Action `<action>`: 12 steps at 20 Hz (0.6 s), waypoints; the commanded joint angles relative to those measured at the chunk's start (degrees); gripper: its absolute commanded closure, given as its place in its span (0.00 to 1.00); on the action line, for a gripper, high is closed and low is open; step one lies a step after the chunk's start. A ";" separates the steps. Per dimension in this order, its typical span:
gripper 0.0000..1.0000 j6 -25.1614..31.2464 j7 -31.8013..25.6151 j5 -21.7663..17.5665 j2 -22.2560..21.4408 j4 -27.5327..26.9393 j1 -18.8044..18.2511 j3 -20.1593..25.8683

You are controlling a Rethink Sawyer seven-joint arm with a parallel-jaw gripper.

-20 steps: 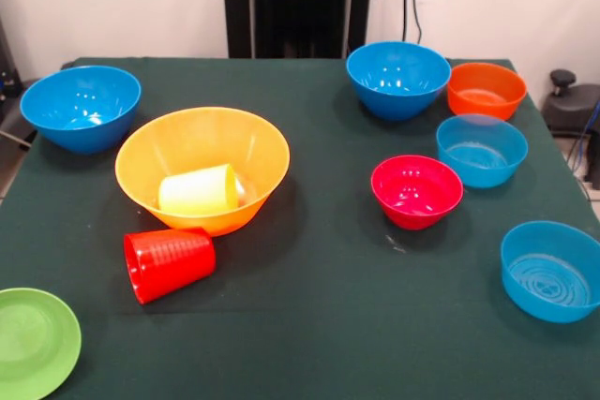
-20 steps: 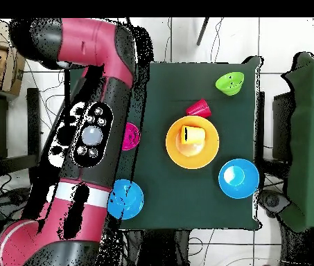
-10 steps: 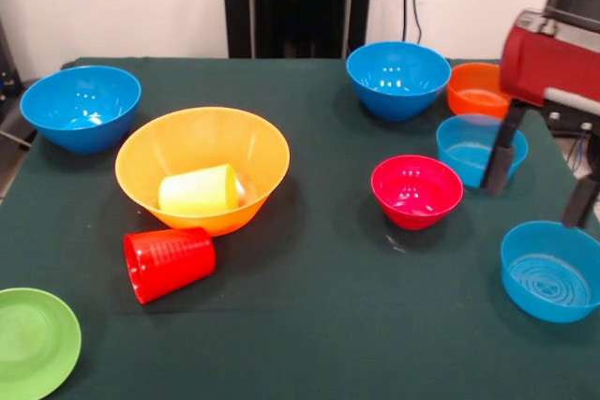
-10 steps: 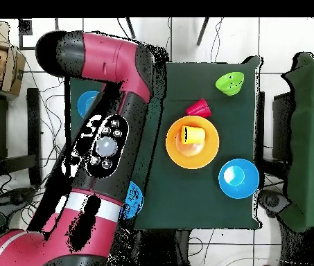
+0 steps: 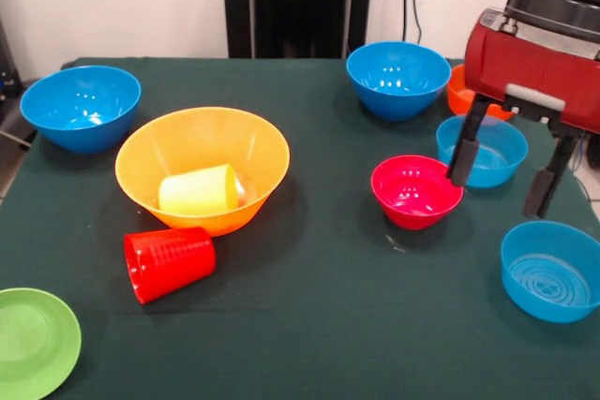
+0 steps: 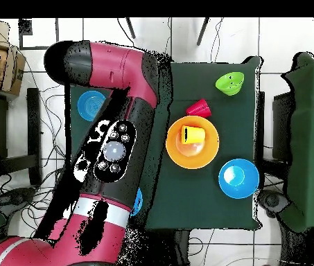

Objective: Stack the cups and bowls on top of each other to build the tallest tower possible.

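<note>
The big yellow-orange bowl (image 5: 202,133) (image 6: 208,156) stands left of centre with the yellow cup (image 5: 199,191) (image 6: 193,134) lying on its side inside it. On the cloth in front of it lies the red cup (image 5: 169,261) (image 6: 198,107), also on its side. My gripper (image 5: 506,168) hangs open at the right, with nothing between its fingers. In the front view one finger shows between the pink-red bowl (image 5: 416,191) and a paler blue bowl (image 5: 487,152). The arm partly hides the orange bowl (image 5: 459,93). In the overhead view the arm hides the gripper.
Deep blue bowls stand at the far left (image 5: 81,107) and far middle (image 5: 398,79). A second paler blue bowl (image 5: 550,271) sits at the near right, and the light green bowl (image 5: 33,342) (image 6: 230,83) at the near left corner. The dark green table (image 5: 319,325) ends close behind the bowls.
The arm came into the front view from the right and moved left. Its open gripper now hangs high over the cloth, nearer the camera than the pink-red bowl. No cup or bowl has moved.
</note>
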 commanded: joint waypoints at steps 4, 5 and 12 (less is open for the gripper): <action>0.00 -2.63 -8.73 -9.32 1.41 3.54 -0.93 9.32; 0.00 -3.26 -8.11 -9.74 1.87 3.36 -0.88 9.40; 0.00 -3.94 -6.16 -11.74 3.87 1.03 -1.02 9.81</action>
